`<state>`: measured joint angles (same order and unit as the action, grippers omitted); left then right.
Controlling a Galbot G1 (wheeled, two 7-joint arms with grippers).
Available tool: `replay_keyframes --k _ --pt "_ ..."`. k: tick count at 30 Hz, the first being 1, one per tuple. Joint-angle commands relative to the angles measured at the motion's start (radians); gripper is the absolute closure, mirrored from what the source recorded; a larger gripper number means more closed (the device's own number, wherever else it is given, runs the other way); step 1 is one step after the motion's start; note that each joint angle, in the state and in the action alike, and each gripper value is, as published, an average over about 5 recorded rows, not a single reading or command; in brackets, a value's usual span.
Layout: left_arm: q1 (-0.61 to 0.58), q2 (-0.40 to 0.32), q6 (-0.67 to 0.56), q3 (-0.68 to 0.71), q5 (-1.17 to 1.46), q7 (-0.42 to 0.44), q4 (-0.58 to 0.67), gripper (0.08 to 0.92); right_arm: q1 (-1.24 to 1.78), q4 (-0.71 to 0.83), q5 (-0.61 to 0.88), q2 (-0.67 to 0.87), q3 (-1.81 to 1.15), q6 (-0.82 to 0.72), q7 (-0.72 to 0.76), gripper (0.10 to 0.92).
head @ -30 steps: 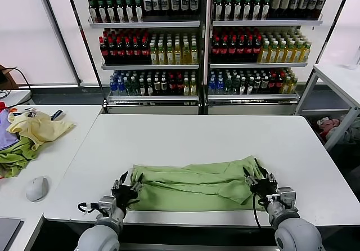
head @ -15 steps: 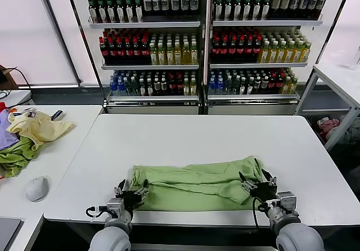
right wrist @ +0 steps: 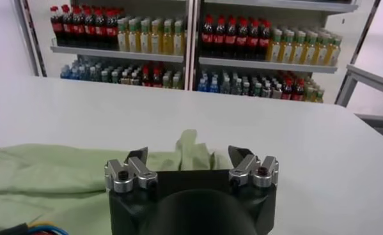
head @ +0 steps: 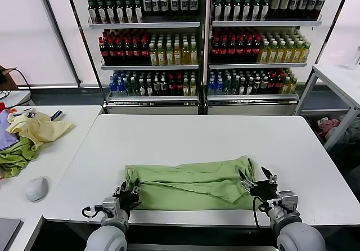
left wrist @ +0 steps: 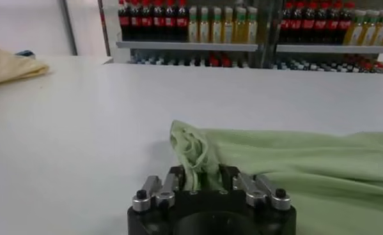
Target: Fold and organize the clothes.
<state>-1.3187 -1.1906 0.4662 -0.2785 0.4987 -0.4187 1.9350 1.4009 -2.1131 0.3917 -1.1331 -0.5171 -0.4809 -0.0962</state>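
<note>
My left gripper [left wrist: 201,181] pinches the left edge of the folded light green polo shirt [head: 188,180] at the white table's [head: 197,135] near side; my right gripper [right wrist: 190,161] spreads wide at its right edge.

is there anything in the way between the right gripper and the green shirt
Nothing visible. The right gripper sits open at the right end of the light green folded polo shirt, its fingers spread over the cloth's edge. The left gripper is pinching the shirt's left end. The white table around it is bare.
</note>
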Motion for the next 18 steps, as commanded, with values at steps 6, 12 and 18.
replay_keyframes --k 6,12,18 --pt "-0.034 0.179 -0.01 -0.214 0.102 0.032 0.07 0.81 -0.01 -0.002 0.01 0.014 -0.004 0.005 0.001 0.203" --pt "-0.026 0.261 -0.008 -0.357 0.159 0.044 0.094 0.874 -0.023 0.011 0.012 0.02 -0.001 0.01 0.002 0.203" --pt "0.005 0.283 -0.025 -0.441 0.353 0.051 0.156 0.874 -0.039 0.022 0.012 0.019 0.005 0.011 0.002 0.203"
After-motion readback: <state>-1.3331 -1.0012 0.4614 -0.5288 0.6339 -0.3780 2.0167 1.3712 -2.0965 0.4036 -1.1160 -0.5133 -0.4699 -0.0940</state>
